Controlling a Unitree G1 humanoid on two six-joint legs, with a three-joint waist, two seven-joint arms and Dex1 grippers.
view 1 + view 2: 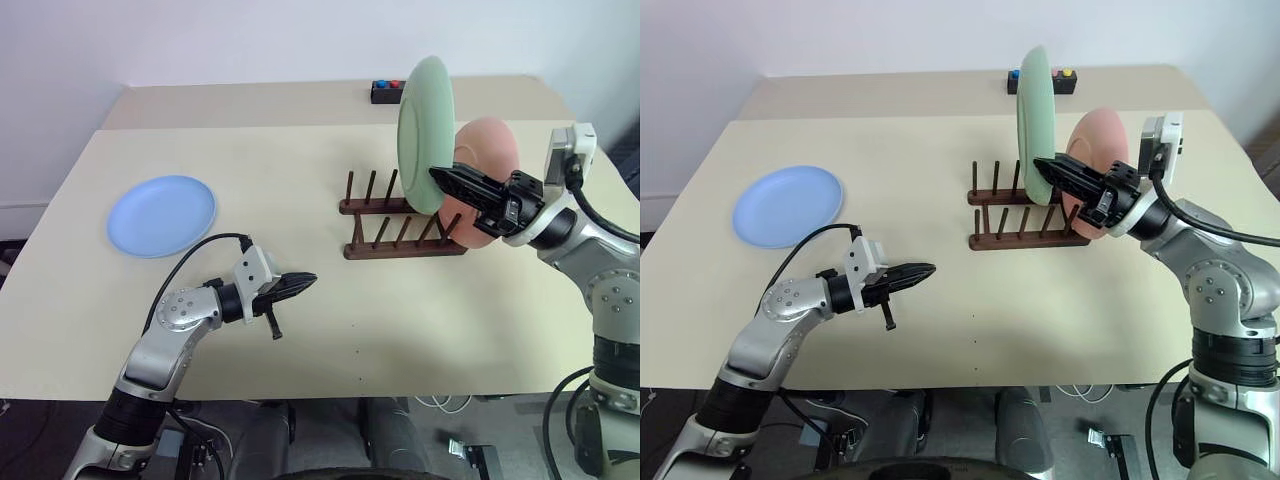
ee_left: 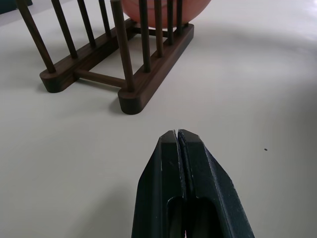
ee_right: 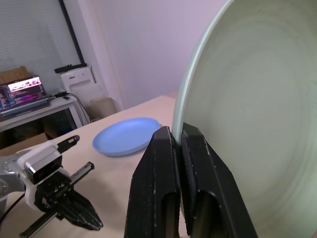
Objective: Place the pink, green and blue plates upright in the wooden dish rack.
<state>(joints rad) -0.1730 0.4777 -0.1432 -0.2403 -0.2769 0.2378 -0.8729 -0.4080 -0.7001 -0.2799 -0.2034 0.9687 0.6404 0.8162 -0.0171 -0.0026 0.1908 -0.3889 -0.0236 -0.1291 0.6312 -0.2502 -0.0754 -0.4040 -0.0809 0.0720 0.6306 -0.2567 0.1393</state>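
While the green plate hangs on edge over the rack, the second of three placements is under way.
Right end effector (image 1: 1052, 171): clamped tight on the rim of the green plate (image 1: 426, 132), which it holds upright above the wooden dish rack (image 1: 402, 228).
Left end effector (image 1: 300, 281): fingers pressed together on nothing, poised low over the counter (image 1: 330, 320) in front of the rack.
Pink plate (image 1: 488, 165): already standing on edge at the rack's right end, just behind the green one.
Blue plate (image 1: 161, 214): lying flat on the counter, well apart to the left, untouched.
Step in hand: lowering the green plate toward the pegs beside the pink plate.
Next move, as it appears: line the rim up with a free gap between pegs, ease it down until seated, then release.
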